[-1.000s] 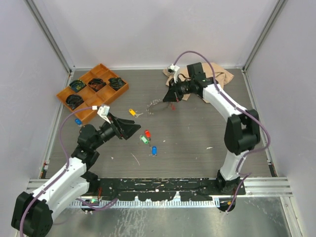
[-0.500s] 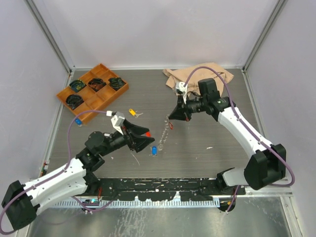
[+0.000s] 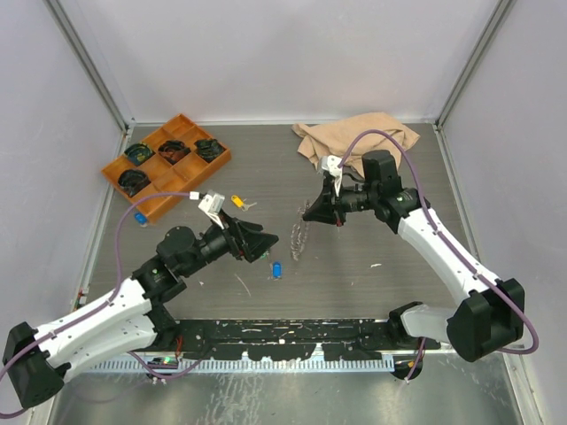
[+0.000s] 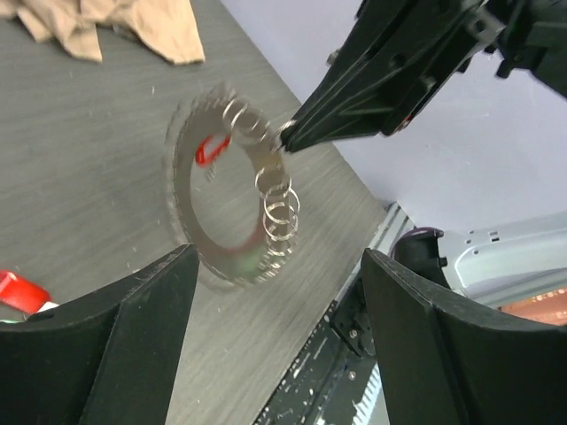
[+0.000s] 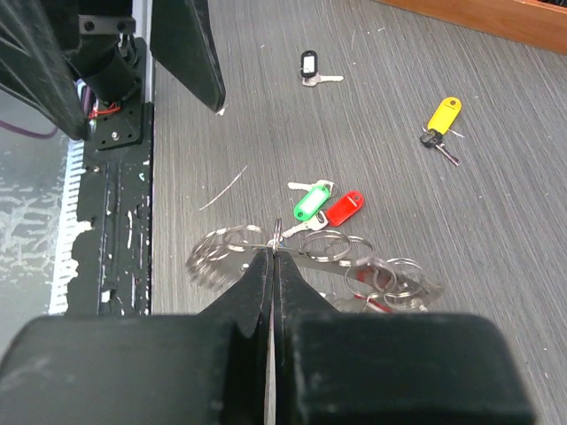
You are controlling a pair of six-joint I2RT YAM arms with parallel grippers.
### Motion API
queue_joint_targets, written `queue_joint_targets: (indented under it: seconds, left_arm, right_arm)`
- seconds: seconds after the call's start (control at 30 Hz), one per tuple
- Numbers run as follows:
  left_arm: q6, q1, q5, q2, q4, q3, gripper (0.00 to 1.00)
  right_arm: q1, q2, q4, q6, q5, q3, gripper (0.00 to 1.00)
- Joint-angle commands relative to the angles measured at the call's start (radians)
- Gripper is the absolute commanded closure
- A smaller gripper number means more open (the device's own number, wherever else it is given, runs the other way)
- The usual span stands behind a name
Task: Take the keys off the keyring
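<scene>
The left gripper [image 4: 276, 266] gapes empty. By it lie one blue key [image 3: 277, 269], one green key [image 5: 307, 204] and one red key [image 5: 342, 207], the last two side by side. The right gripper [image 5: 273, 257] pinches the single keyring [image 4: 181, 195], which hangs blurred; a red tag [image 4: 211, 149] shows through its hole, attachment unclear. Farthest, another blue key [image 5: 443, 115].

The keyring [image 4: 183, 199] is shiny silver. Near it lie a green key [image 5: 307, 204], a red key [image 5: 344, 208] and a blue key [image 3: 276, 269]. Farther from it are a yellow key [image 5: 443, 115] and a black key [image 5: 307, 64].
</scene>
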Motion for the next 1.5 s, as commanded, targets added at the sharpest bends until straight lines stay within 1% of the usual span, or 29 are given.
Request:
queue_joint_targets:
  seconds: [0.0, 0.1, 0.17, 0.27, 0.33, 0.5, 0.6, 0.73, 0.87, 0.9, 1.03, 1.07, 1.13, 1.17, 1.23, 1.47]
  left_arm:
    - [0.131, -0.005, -0.005, 0.023, -0.03, 0.121, 0.22]
    - [0.127, -0.035, 0.0, 0.101, -0.023, 0.175, 0.18]
    - [0.123, -0.074, -0.037, 0.15, -0.05, 0.213, 0.16]
    - [0.112, -0.143, -0.182, 0.196, -0.163, 0.288, 0.13]
    - [0.087, -0.18, -0.269, 0.227, -0.242, 0.329, 0.08]
    - [0.057, -0.243, -0.385, 0.323, -0.343, 0.423, 0.09]
    - [0.061, -0.243, -0.417, 0.368, -0.369, 0.466, 0.11]
    - [0.069, -0.245, -0.511, 0.424, -0.478, 0.537, 0.12]
    - [0.089, -0.245, -0.539, 0.447, -0.458, 0.524, 0.21]
    - [0.102, -0.246, -0.549, 0.448, -0.454, 0.518, 0.26]
    - [0.177, -0.245, -0.569, 0.435, -0.414, 0.485, 0.34]
    - [0.204, -0.246, -0.563, 0.433, -0.396, 0.475, 0.38]
    - [0.251, -0.245, -0.56, 0.426, -0.367, 0.461, 0.5]
    - [0.275, -0.244, -0.555, 0.422, -0.35, 0.454, 0.54]
    - [0.333, -0.244, -0.537, 0.419, -0.308, 0.435, 0.56]
    - [0.469, -0.243, -0.498, 0.423, -0.218, 0.396, 0.55]
  right_arm:
    - [0.007, -0.039, 0.162, 0.127, -0.001, -0.016, 0.99]
    - [0.007, -0.042, 0.206, 0.18, 0.02, -0.027, 0.99]
    - [0.007, -0.04, 0.228, 0.212, 0.034, -0.035, 0.99]
    - [0.009, -0.035, 0.261, 0.267, 0.05, -0.04, 0.99]
    - [0.016, -0.03, 0.283, 0.301, 0.058, -0.046, 0.99]
    - [0.054, -0.023, 0.317, 0.351, 0.112, -0.054, 0.99]
    - [0.063, -0.012, 0.342, 0.392, 0.126, -0.055, 0.99]
    - [0.069, 0.001, 0.384, 0.443, 0.105, -0.069, 0.99]
    - [0.072, 0.005, 0.408, 0.47, 0.087, -0.076, 0.99]
    - [0.074, 0.005, 0.413, 0.477, 0.086, -0.078, 0.99]
    - [0.074, 0.006, 0.427, 0.494, 0.079, -0.084, 0.99]
    - [0.074, 0.007, 0.433, 0.502, 0.072, -0.086, 0.99]
    - [0.074, 0.009, 0.449, 0.515, 0.06, -0.089, 0.99]
    - [0.074, 0.009, 0.453, 0.521, 0.055, -0.091, 0.99]
    - [0.074, 0.006, 0.467, 0.534, 0.046, -0.095, 0.99]
    - [0.075, 0.009, 0.492, 0.567, 0.024, -0.099, 0.99]
